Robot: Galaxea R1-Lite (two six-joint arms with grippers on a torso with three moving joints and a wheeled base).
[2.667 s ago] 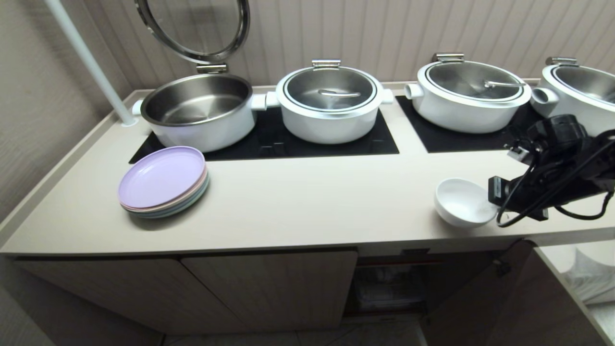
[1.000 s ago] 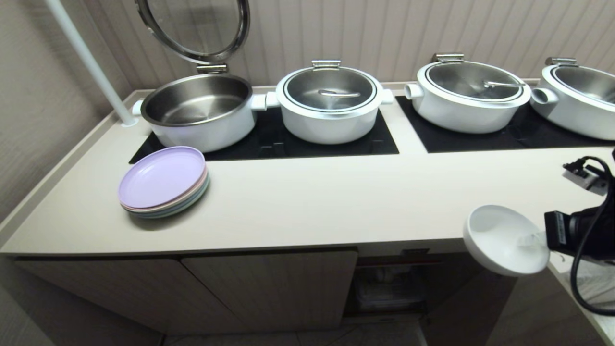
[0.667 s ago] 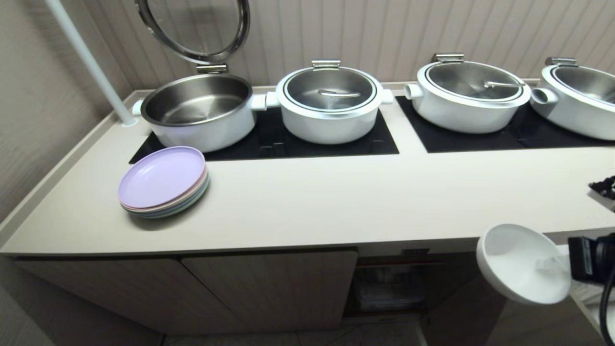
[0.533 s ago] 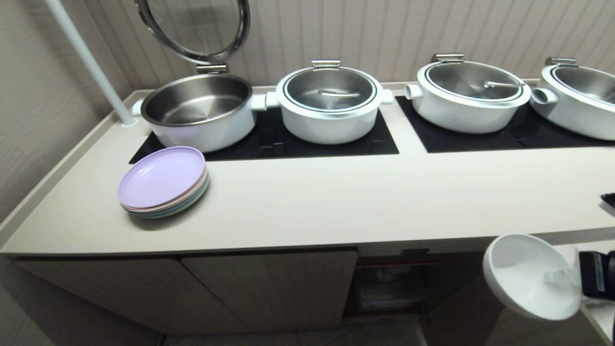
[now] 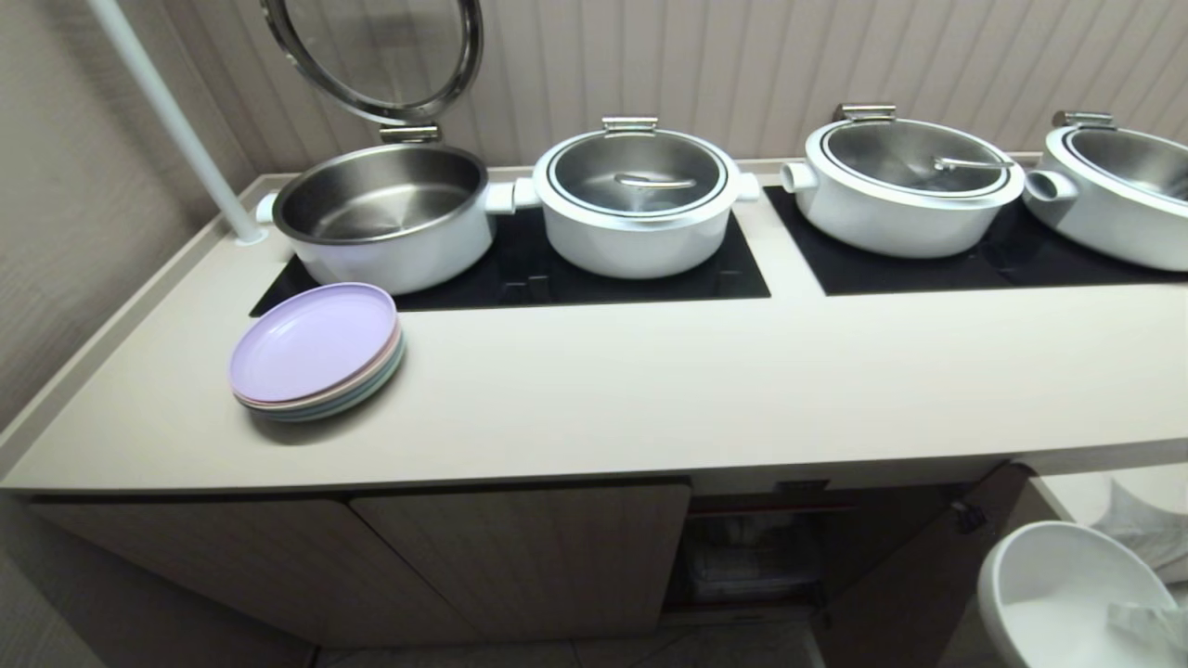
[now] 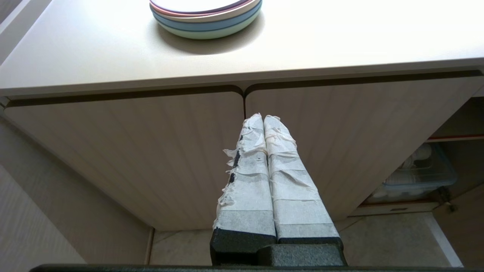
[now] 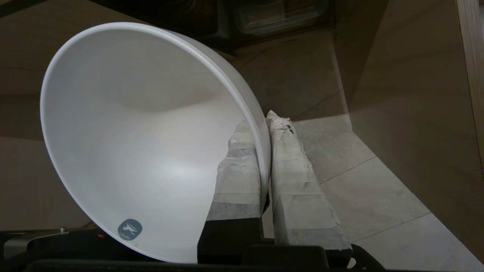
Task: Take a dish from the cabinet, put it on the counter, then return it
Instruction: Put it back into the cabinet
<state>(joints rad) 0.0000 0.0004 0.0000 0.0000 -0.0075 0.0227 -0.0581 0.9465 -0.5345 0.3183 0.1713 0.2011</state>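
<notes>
Item: white bowl (image 7: 143, 143), pinched at rim by right gripper (image 7: 264, 128), tilted, below counter (image 5: 650, 390) edge at right. Open cabinet (image 5: 752, 557) lies left of bowl. Left gripper (image 6: 263, 124) closed, empty, parked.

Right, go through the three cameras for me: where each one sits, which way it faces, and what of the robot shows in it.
Head view: high, looking down on the counter and open cabinet; only a taped fingertip on the dish shows.
Left wrist view: low, behind the shut left gripper, facing closed doors.
Right wrist view: behind the right gripper, pinching the dish's rim, facing the floor.
Shared: head and left wrist both show the plates.
</notes>
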